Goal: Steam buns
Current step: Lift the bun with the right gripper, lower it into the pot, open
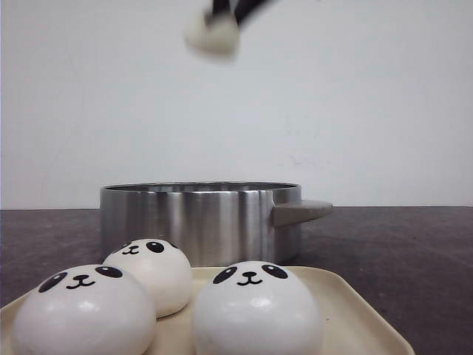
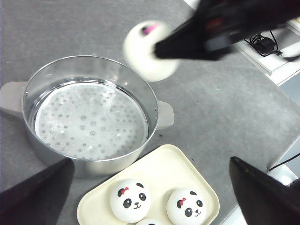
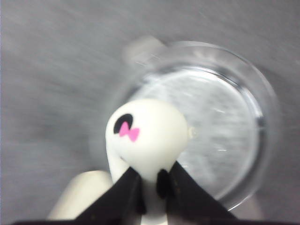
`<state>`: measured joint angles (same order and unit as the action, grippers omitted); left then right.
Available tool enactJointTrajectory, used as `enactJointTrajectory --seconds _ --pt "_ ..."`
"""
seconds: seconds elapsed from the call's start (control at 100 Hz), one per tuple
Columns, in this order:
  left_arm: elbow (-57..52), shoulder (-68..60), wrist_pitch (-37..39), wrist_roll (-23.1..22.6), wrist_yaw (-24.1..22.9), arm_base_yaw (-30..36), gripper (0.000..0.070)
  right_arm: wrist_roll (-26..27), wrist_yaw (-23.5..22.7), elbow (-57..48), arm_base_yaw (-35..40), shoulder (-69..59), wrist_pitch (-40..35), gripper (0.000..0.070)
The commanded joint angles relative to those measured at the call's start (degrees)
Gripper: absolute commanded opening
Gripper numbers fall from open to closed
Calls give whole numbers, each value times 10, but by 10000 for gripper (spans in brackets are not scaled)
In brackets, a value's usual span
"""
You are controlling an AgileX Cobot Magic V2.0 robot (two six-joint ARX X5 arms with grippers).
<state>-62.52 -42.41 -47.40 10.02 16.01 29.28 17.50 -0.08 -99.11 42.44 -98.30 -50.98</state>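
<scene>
Step in hand: transfer of one bun to the steamer pot (image 1: pixel 201 222). Your right gripper (image 3: pixel 152 187) is clamped on a bun (image 3: pixel 147 136), carried high above the pot; both are blurred in the exterior and left wrist views. The pot's perforated tray (image 2: pixel 89 119) is bare.

Next move, as I judge it: bring the bun over the tray, lower it inside the rim, then release. Mind the rim on the way down.

The held bun is white, smooth, pinched between the fingers, with a black ear and pink bow showing.

Three more buns (image 1: pixel 259 310) sit on the cream tray (image 1: pixel 355 310) near the camera, in front of the pot.

Your left gripper (image 2: pixel 150 197) hangs with jaws apart, holding nothing, over pot and tray.
</scene>
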Motion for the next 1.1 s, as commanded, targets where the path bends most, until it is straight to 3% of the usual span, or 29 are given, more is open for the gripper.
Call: enactJointTrajectory --seconds 0.0,0.3,0.74,0.79,0.93,1.09 --pt "-8 -4 7 -5 -1 4 643 -48 5 -19 -8 -48 -2 0" --pt "-8 -4 7 -3 -1 4 643 -63 1 -30 -57 -191 23 0" --pt "-8 -4 4 -3 -1 4 643 -74 1 -30 -78 -249 82 3" --pt "-8 -4 3 -3 -1 4 643 -74 1 -30 -82 -249 81 48" --pt "-8 -4 1 -3 -1 4 643 -77 1 -30 -82 -249 86 293" --pt "-8 -4 -2 -3 -1 4 643 -77 1 -30 -82 -249 79 395"
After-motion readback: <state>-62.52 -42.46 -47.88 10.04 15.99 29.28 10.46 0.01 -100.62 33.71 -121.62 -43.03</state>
